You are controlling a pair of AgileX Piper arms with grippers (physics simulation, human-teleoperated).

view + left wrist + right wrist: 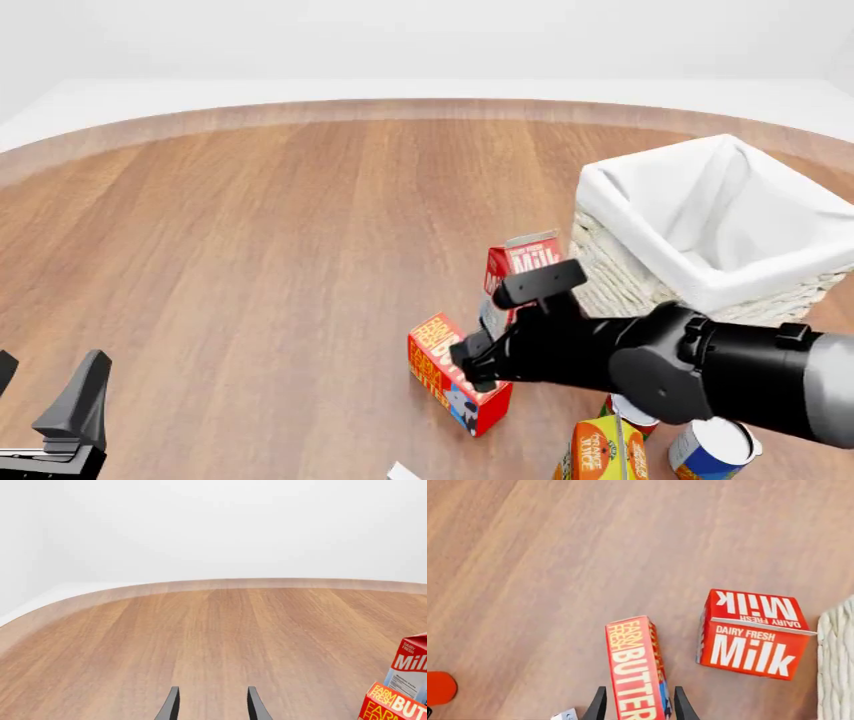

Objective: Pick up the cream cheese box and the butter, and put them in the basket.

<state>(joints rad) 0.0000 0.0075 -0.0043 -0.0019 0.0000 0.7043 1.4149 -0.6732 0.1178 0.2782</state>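
Right tool (635, 707) hangs over the butter (634, 670), fingers spread either side of it, probably not yet touching. Butter lies on the surface (267, 250) just left of the milk carton (523, 262), basket (707, 240) far right. Left tool (210, 705) open, empty, near left.

- the table (267, 230) is big and made of brown wood, with long stripes of light and dark grain.
- its far edge (220, 584) is straight and looks a bit paler.
- behind the table there is only plain white (213, 525), with no marks on it.
- the light is soft and even, with only faint shadows.
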